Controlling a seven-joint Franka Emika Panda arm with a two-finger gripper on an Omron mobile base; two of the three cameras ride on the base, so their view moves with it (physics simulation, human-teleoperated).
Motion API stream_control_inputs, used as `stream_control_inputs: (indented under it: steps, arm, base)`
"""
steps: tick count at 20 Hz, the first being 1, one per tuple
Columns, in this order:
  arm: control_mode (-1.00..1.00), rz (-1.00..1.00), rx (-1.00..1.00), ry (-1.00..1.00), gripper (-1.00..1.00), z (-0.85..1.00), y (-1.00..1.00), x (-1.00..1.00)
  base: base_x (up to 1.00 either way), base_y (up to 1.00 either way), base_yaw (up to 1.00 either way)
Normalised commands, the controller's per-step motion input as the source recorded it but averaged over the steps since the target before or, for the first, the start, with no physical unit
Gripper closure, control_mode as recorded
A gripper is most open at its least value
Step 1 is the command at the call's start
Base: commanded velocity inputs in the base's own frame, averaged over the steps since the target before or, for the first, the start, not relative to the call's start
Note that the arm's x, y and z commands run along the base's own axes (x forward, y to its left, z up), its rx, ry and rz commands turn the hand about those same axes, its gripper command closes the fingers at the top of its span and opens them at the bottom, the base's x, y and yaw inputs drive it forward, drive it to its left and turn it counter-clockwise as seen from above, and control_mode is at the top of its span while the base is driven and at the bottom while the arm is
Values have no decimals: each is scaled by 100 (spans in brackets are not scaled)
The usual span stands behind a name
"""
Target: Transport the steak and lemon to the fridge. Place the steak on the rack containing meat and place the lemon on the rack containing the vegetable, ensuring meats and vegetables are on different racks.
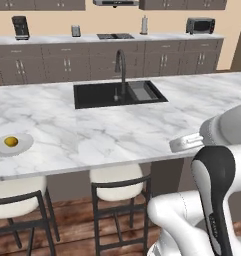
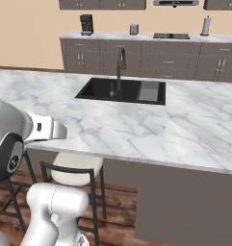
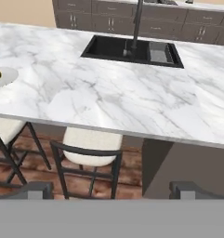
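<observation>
Currently, at the far left of the marble island counter point(image 1: 117, 130), the lemon point(image 1: 11, 141) sat on a pale plate point(image 1: 23, 145), which kept the round fruit from rolling. Two stools point(image 1: 117, 182) stood under the counter's near edge. Further right, the black sink point(image 1: 119, 94) and its faucet point(image 1: 121, 62) occupied the counter's middle. In the hand view, the gripper point(image 3: 111, 189) was held back from the island, off the counter's edge and well apart from the lemon; its fingers point(image 3: 36, 189) were spread wide and empty, probably readied for a pick.
</observation>
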Motion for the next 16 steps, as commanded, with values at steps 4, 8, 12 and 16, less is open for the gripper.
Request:
stream_control_inputs:
  steps: [4, 8, 12, 16]
  arm:
    - [100, 0, 0, 0, -100, 0, 0, 0]
    - [100, 0, 0, 0, -100, 0, 0, 0]
    - [100, 0, 0, 0, -100, 0, 0, 0]
    - [100, 0, 0, 0, -100, 0, 0, 0]
  base:
    - [-38, 48, 0]
    - [-36, 95, 2]
    - [-25, 100, 0]
    - [-2, 100, 0]
